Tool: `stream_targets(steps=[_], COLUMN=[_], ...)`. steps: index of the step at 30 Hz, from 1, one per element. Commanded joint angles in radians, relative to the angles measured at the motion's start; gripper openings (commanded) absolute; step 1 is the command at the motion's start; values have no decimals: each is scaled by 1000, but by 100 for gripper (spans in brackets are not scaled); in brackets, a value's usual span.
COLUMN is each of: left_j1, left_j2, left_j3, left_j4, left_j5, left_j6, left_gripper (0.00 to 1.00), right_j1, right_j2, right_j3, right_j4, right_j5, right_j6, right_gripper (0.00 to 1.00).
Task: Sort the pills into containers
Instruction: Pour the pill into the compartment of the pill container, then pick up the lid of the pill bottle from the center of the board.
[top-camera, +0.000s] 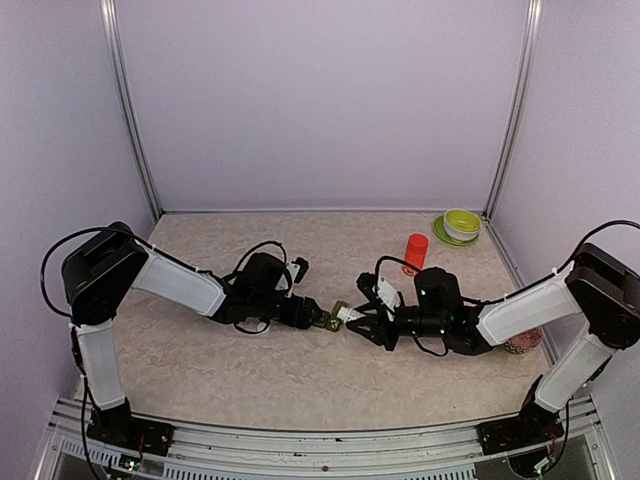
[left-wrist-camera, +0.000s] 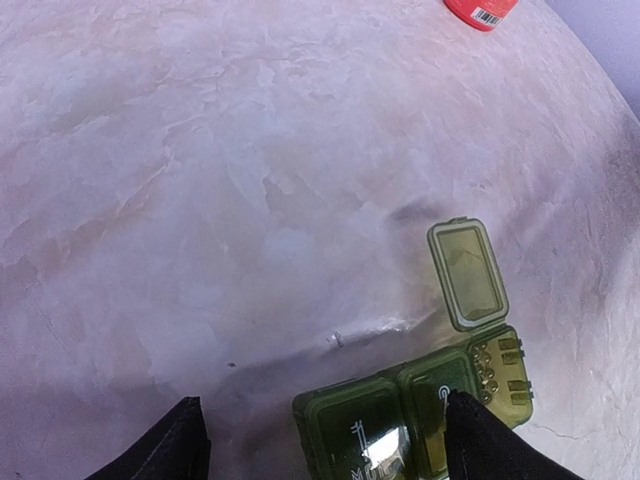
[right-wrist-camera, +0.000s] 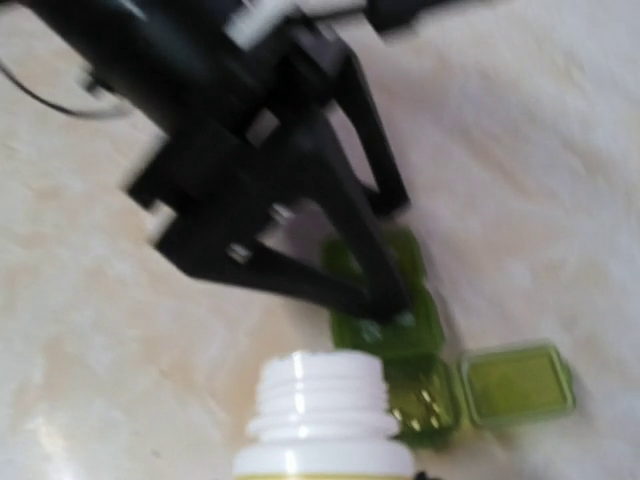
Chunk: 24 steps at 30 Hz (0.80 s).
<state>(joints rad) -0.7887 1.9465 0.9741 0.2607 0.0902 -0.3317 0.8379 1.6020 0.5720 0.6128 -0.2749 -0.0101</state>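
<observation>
The dark-green strip of three containers (top-camera: 333, 320) lies mid-table. In the left wrist view the strip (left-wrist-camera: 390, 420) has two lids shut and the end lid (left-wrist-camera: 468, 275) flipped open, with small pills in that end box (left-wrist-camera: 497, 368). My left gripper (top-camera: 318, 318) is open. Its fingers (left-wrist-camera: 480, 440) stand wide apart and one tip rests on the strip (right-wrist-camera: 400, 330). My right gripper (top-camera: 357, 322) is shut on a white bottle (right-wrist-camera: 325, 420), uncapped, with its threaded mouth close beside the open box (right-wrist-camera: 425, 400).
A red-orange bottle (top-camera: 416, 250) stands behind the right arm and shows in the left wrist view (left-wrist-camera: 480, 10). A green bowl on a plate (top-camera: 461, 225) sits in the back right corner. A reddish item (top-camera: 522, 343) lies under the right forearm.
</observation>
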Motion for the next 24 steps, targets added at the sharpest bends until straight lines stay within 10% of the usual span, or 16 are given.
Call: stream_targets(steps=[1,24], left_j1=[13,32], left_j2=[9,-113], left_j3=[-22,-90], left_j4=[-43,12], left_j5=[-7,32], left_j6=[3,-23], left_gripper=[80,94], right_j1=[9,8], right_j2=[-65,-390], right_j3=[-60,-268], right_j4=[157,333], right_j5=[-113,-444], right_j6=[-45,-308], right_gripper=[12,11])
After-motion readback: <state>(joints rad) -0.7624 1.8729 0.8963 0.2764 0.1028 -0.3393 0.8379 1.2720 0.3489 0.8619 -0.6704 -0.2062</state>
